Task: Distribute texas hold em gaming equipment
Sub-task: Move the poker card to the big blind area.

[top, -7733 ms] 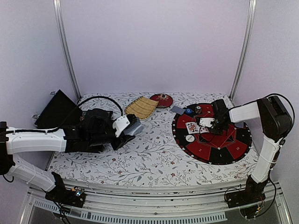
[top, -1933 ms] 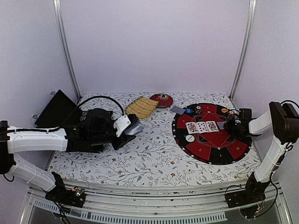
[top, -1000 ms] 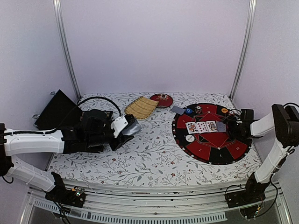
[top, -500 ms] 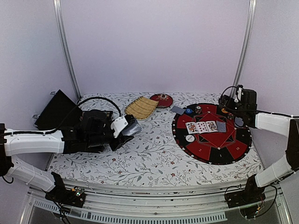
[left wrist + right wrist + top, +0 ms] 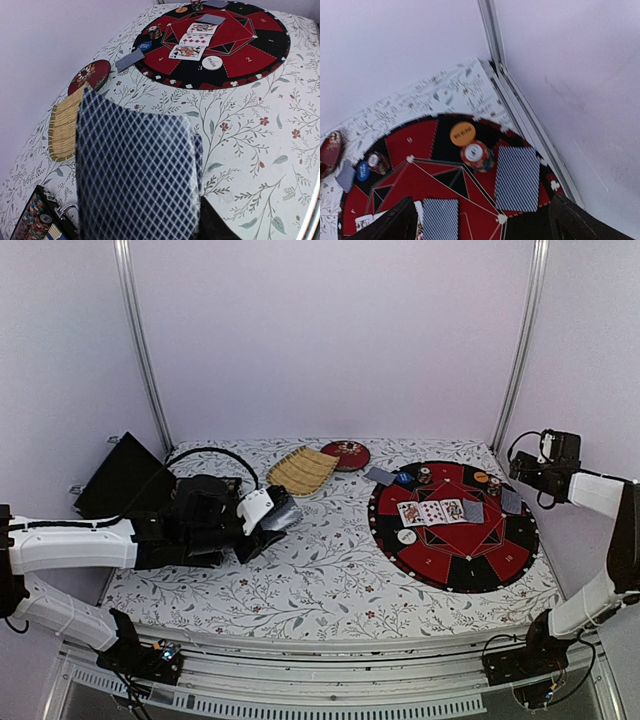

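In left gripper (image 5: 283,512): card deck (image 5: 135,170) | right gripper (image 5: 520,468) spread above face-down card (image 5: 517,178)

A counter (image 5: 330,580) draped in a white cloth printed with grey vines and small red flowers fills the booth, flanked by two aluminium posts (image 5: 140,340) rising against pale lilac walls. At the far edge, near the middle, a woven bamboo tray (image 5: 302,470) lies flat, with a round red lacquer dish (image 5: 346,454) just beside it on the right. A circular red-and-black mat (image 5: 470,565), divided into numbered wedges and rimmed with small white suit symbols, covers the counter's right side. At the far left, on the cloth, an open black case (image 5: 122,475) stands with its lid tilted up.
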Motion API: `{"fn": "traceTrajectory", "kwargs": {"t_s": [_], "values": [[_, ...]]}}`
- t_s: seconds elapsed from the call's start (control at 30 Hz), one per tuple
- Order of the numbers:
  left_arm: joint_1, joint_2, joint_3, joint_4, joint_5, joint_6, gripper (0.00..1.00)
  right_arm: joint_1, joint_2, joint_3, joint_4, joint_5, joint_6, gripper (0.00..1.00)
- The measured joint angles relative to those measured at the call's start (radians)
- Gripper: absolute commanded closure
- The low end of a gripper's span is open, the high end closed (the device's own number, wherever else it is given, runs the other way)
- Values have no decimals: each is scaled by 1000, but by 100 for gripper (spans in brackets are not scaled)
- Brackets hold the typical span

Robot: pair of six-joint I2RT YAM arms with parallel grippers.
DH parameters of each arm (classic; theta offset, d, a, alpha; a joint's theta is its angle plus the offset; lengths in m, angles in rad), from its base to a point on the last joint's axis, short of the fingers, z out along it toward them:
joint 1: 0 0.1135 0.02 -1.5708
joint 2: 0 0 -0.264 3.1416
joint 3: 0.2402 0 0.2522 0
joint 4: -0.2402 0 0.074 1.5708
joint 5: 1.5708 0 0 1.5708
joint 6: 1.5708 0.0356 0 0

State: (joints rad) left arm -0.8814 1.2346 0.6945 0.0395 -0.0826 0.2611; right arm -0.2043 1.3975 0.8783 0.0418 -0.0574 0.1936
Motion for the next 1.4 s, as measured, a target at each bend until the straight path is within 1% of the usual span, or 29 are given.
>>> {"fn": "traceTrajectory", "kwargs": {"t_s": [0.07, 0.1, 0.2, 0.3, 0.4, 0.43, 0.7, 1.07, 1.33, 1.4], "values": [[0, 0, 0, 0, -1, 0, 56, -19, 56, 3, -45, 14, -19, 35], [0, 0, 0, 0, -1, 0, 56, -22, 88, 8, -71, 24, -32, 47], [0, 0, 0, 0, -2, 0, 56, -32, 196, 55, -149, 31, -72, 70], [0, -2, -2, 0, -4, 1, 56, -38, 309, 118, -206, 16, -108, 84], [0, -11, -5, 0, -7, 1, 56, -41, 383, 156, -247, 3, -137, 91], [0, -17, -6, 0, -8, 2, 56, -44, 401, 163, -261, -1, -144, 93], [0, -43, -8, 2, -18, 9, 56, -51, 504, 234, -325, -6, -172, 96], [0, -43, -8, 1, -28, 10, 56, -52, 605, 378, -350, 0, -204, 96], [1, -43, -8, 0, -31, 12, 56, -52, 618, 400, -354, 0, -219, 96], [1, -43, -8, 0, -31, 13, 56, -52, 618, 404, -362, -3, -222, 94]]}}
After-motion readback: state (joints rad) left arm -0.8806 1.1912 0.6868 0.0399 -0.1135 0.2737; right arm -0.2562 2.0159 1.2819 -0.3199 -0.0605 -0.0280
